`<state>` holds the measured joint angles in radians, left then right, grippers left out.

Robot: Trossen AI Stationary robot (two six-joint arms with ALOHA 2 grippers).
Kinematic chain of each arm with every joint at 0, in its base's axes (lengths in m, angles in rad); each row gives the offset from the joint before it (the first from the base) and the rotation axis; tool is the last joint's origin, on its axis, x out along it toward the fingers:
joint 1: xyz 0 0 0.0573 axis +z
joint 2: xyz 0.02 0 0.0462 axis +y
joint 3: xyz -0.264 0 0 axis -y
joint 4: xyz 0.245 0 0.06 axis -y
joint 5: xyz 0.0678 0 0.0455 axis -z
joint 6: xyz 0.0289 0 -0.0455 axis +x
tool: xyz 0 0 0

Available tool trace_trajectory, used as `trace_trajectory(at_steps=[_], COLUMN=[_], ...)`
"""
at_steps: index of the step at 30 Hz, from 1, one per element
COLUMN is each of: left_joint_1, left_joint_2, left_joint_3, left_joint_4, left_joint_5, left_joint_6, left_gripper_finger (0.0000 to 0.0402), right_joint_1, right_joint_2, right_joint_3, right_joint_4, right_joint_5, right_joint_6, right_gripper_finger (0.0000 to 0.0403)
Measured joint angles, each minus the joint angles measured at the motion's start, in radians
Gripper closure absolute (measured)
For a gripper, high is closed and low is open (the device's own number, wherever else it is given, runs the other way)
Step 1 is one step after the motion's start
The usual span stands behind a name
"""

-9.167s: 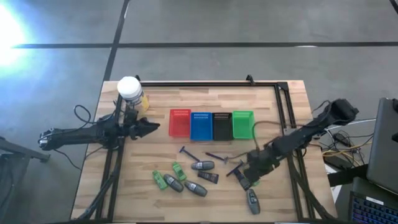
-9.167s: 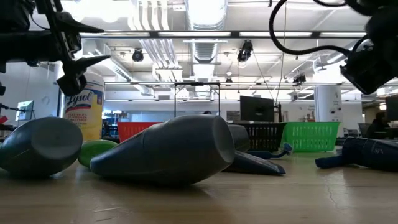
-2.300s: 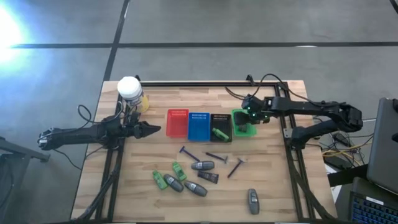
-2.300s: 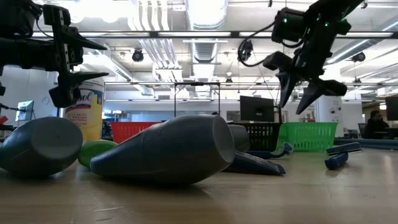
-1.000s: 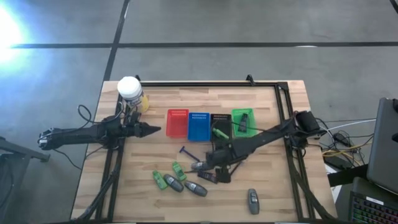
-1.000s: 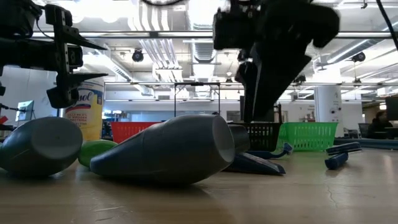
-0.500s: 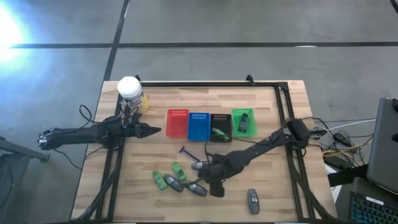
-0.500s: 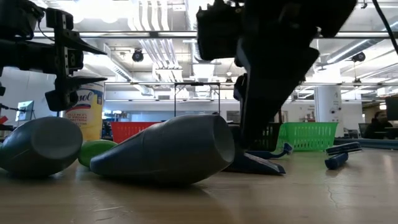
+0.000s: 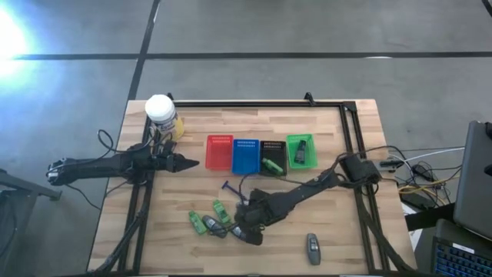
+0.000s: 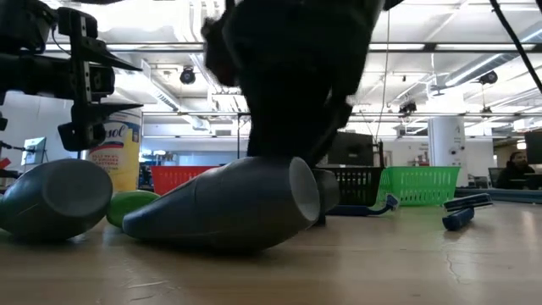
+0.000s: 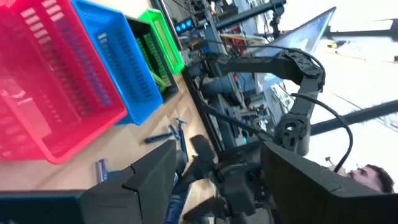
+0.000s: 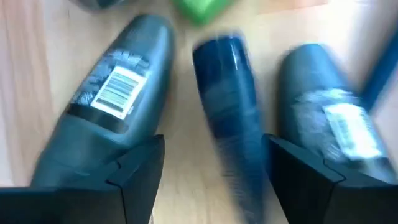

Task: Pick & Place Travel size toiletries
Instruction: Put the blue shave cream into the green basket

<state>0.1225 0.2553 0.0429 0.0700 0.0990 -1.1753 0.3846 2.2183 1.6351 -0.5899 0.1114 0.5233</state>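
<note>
Travel toiletries lie on the near middle of the table: green bottles (image 9: 197, 223), grey oval bottles (image 9: 215, 227) and a blue-handled razor (image 9: 231, 187). My right gripper (image 9: 244, 223) hangs low over this cluster, open. In the right wrist view its fingers (image 12: 124, 180) stand on either side of a dark blue packet (image 12: 227, 106) that lies flat between two grey bottles (image 12: 115, 93). My left gripper (image 9: 188, 161) waits open at the table's left, near the red basket. One more grey bottle (image 9: 311, 246) lies alone by the near edge.
Red (image 9: 221, 151), blue (image 9: 247, 154), black (image 9: 274, 145) and green (image 9: 290, 143) baskets stand in a row at mid-table. A green bottle (image 9: 270, 165) lies in the black one, a grey bottle (image 9: 301, 150) in the green one. A white-lidded yellow jar (image 9: 160, 111) stands at the far left corner.
My right gripper has moved from the table's middle toward the near edge and then leftward, coming down over the cluster of bottles. In the low view its dark bulk has drifted left and grown larger.
</note>
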Motion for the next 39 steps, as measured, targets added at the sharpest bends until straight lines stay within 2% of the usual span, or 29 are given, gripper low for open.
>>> trace_trajectory(at_steps=[4, 8, 13, 19, 24, 29, 33, 39], left_joint_1=[0.000, 0.000, 0.000, 0.000, 0.000, 0.000, 0.000, 0.000], left_joint_2=[0.000, 0.002, 0.002, 0.004, 0.004, 0.004, 0.004, 0.004], left_joint_3=[0.000, 0.000, 0.000, 0.000, 0.000, 0.000, 0.000, 0.000], left_joint_4=[-0.002, -0.003, -0.009, -0.011, -0.014, -0.021, -0.029, -0.027], left_joint_5=[0.023, 0.037, 0.044, 0.043, 0.046, 0.049, 0.050, 0.050], left_joint_6=[0.001, 0.001, 0.017, 0.046, 0.047, 0.047, 0.047, 0.047], left_gripper_finger=[0.0163, 0.0163, 0.0163, 0.0163, 0.0163, 0.0163, 0.0163, 0.0163], right_joint_1=[0.000, -0.003, -0.008, -0.049, -0.067, -0.067, -0.067, -0.071], right_joint_2=[0.039, 0.044, 0.038, 0.089, 0.152, 0.191, 0.203, 0.202], right_joint_3=[0.072, 0.146, 0.194, 0.230, 0.268, 0.326, 0.352, 0.353], right_joint_4=[-0.012, -0.097, -0.112, -0.111, -0.113, -0.145, -0.180, -0.198], right_joint_5=[0.000, 0.012, 0.022, -0.033, -0.083, -0.086, -0.081, -0.072], right_joint_6=[-0.092, -0.120, -0.126, 0.097, 0.316, 0.402, 0.377, 0.373], right_gripper_finger=[0.0129, 0.0126, 0.0135, 0.0142, 0.0132, 0.0128, 0.0157, 0.0244])
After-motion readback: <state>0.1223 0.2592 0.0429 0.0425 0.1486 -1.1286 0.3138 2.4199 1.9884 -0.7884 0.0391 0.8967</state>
